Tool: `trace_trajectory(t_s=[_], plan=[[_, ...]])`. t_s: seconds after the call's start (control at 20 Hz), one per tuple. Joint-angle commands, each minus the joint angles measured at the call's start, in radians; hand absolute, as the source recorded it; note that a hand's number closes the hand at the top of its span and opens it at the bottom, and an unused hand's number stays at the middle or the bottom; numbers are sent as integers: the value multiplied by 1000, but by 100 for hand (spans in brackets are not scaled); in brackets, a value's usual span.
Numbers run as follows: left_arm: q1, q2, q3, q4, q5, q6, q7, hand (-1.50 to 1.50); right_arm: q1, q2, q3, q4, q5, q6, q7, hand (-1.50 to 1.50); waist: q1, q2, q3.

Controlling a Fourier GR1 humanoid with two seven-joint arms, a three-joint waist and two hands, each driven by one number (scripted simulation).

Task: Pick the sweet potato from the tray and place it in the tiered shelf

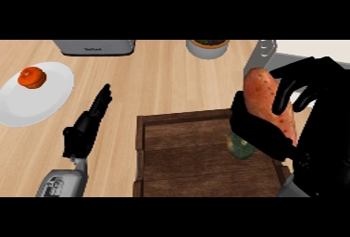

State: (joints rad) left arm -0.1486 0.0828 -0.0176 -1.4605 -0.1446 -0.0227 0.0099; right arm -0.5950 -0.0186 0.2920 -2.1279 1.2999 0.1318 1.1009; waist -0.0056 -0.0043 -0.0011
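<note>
The sweet potato [263, 95] is a long, tapered root with mottled orange-red skin, held up in the right hand [301, 92], whose black fingers curl over its outer side while the thumb closes on the inner side. Its blunt top pokes out above the fingers; its lower end is hidden behind the palm. Just under the hand sits the dark wooden tray [181, 152], plank-grained with a raised rim, its right rim covered by the hand and forearm. A rounded green vegetable [239, 144] lies in the tray right beside the thumb. Behind the hand, a grey metal piece [263, 53] meets the view's edge; what it belongs to cannot be told. Well to the hand's left, across bare pale wood counter [171, 83], the left hand [85, 127] rests with fingers straight, holding nothing. Farther left lies a smooth white plate [51, 99] bearing a small orange-red fruit [31, 77]. Along the far edge stand a grey toaster [94, 47] and a round pot [208, 48].
</note>
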Motion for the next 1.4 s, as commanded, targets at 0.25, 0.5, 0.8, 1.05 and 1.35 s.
trace_trajectory(t_s=[0.25,0.5,0.8,1.05,1.35], plan=[[-18,15,19,11,10,-15,2,0,-254,-43,-275,99,-13,180,29,150,8,3,0],[8,-31,-23,26,-34,27,-18,0,-268,-138,-403,130,-50,185,-68,150,4,3,1],[6,-12,3,58,-10,-2,-63,0,-305,-197,-433,274,-19,103,-138,150,9,5,0],[-55,-34,-5,86,-22,12,-28,0,-336,-283,-450,348,-19,95,-210,150,8,6,1],[-19,-9,3,-3,-11,-6,25,0,-269,-341,-492,469,-47,-25,-332,150,13,4,1]])
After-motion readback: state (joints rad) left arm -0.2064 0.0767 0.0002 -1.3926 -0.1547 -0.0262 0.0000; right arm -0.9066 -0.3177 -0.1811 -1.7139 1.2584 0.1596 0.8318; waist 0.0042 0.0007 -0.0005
